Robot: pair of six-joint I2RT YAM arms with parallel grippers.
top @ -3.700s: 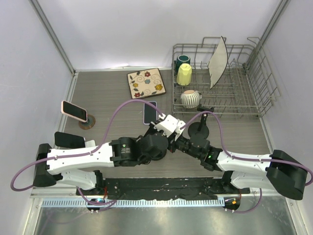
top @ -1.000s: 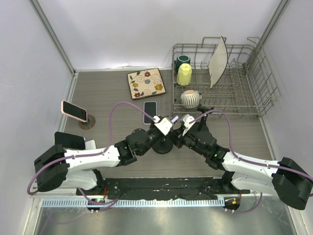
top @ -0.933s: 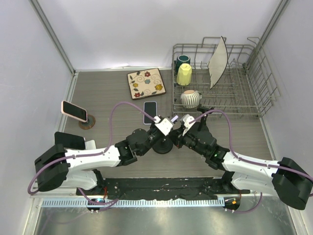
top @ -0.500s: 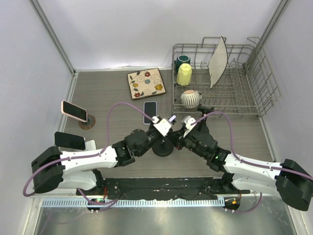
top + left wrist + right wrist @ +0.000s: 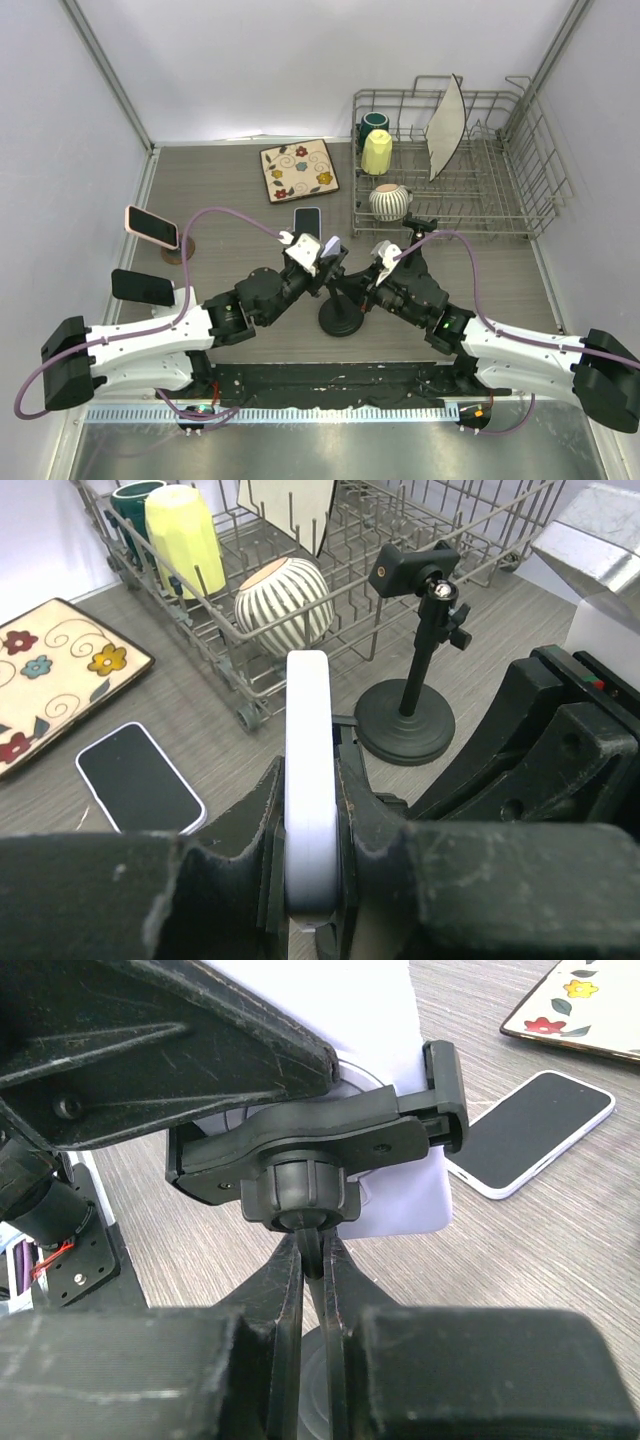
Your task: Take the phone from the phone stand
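Comparing with a second ago: left gripper [image 5: 308, 832] has gone from part-open to clenched on the phone [image 5: 306, 720]. One finger sits on each face, and the white edge stands up between them in the left wrist view. Right gripper [image 5: 315, 1265] is unchanged, pinched on the thin neck of the stand [image 5: 310, 1150] just under the ball joint.

The base [image 5: 340, 318] now shows nearer in the top view than it did, and the left gripper has shifted left. I judge both arms moved together with the load. I cannot tell whether the base is resting on the surface.

Phone location: still between the two ends of the clamp in the right wrist view, its white back showing behind it. Not out yet.

Meaning: both holds needed for the pull are in place. One arm braces the stand, the other has the phone. Only the separation itself remains. How tight the clamp is I cannot tell. I expect the pull should slide the phone out of the clamp while the right hold keeps the stand from following.

Not involved: black phone [image 5: 140, 780] flat on the surface at the far side, second stand [image 5: 412, 680] empty beside the rack [image 5: 500, 200].
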